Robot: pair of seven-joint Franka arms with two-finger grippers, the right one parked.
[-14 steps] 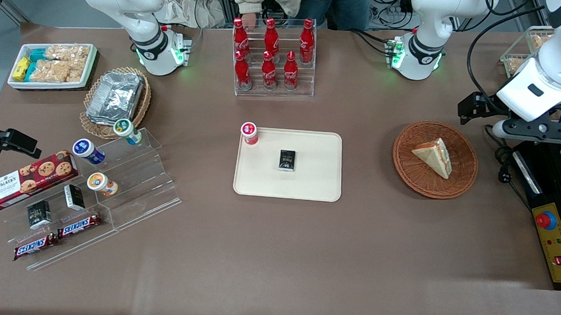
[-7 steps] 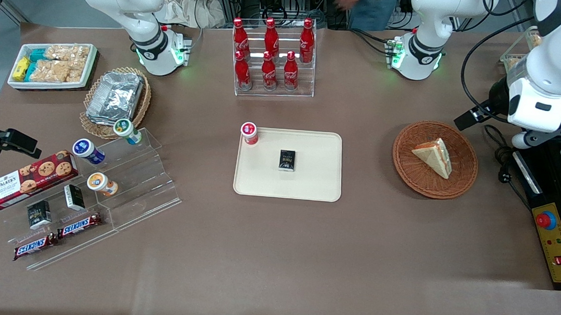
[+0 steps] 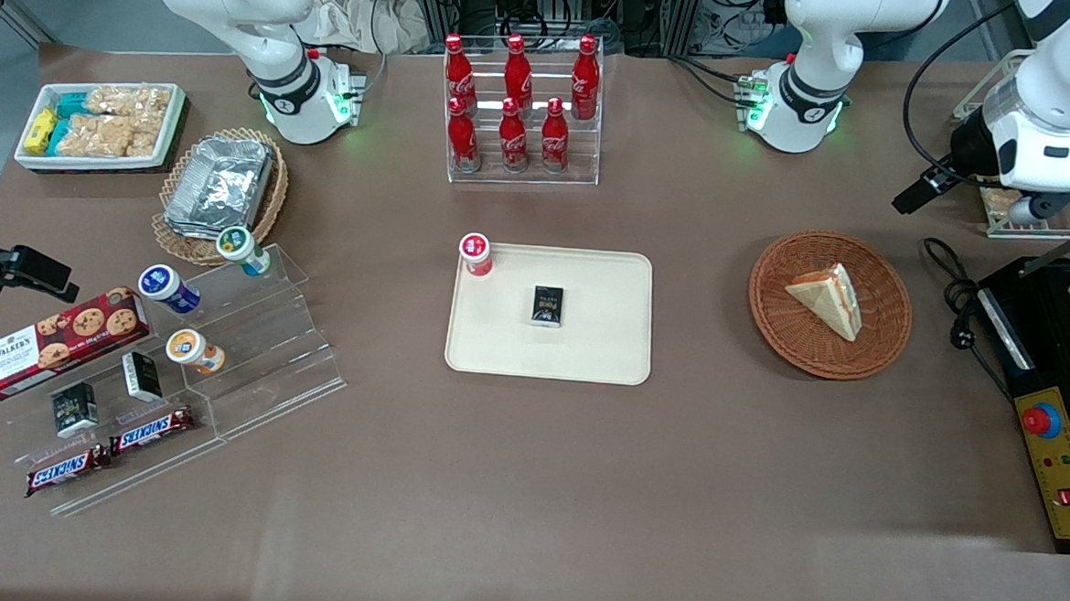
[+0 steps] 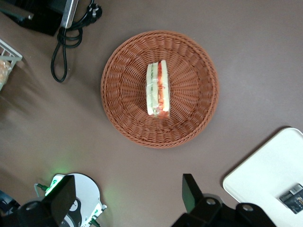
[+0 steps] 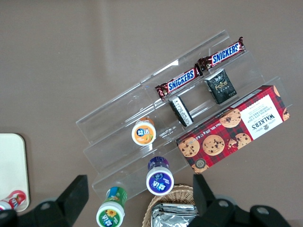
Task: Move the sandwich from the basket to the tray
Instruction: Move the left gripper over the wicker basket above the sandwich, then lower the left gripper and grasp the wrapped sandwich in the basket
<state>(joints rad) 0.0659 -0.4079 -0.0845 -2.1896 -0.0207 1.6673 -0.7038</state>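
The sandwich (image 3: 830,298) lies on its side in the round reddish-brown basket (image 3: 786,318), toward the working arm's end of the table. The cream tray (image 3: 606,341) lies mid-table and holds a small black box (image 3: 548,305) and a red-lidded cup (image 3: 475,253) at one corner. My gripper (image 4: 125,196) is open and empty, its fingers wide apart, high above the table. It hangs under the white wrist (image 3: 1042,148), which is farther from the front camera than the basket. The wrist view looks down on the sandwich (image 4: 157,88), the basket (image 4: 128,94) and a tray corner (image 4: 265,170).
A rack of red cola bottles (image 3: 519,107) stands farther back than the tray. A black control box with a red button (image 3: 1053,456), a cable (image 3: 956,295) and a wire rack (image 3: 1025,212) lie beside the basket. An acrylic snack stand (image 3: 249,340) sits toward the parked arm's end.
My arm has swung away from the front camera and turned, so the gripper now faces down. The sandwich, basket and tray have not moved. The person at the table's back edge has left.
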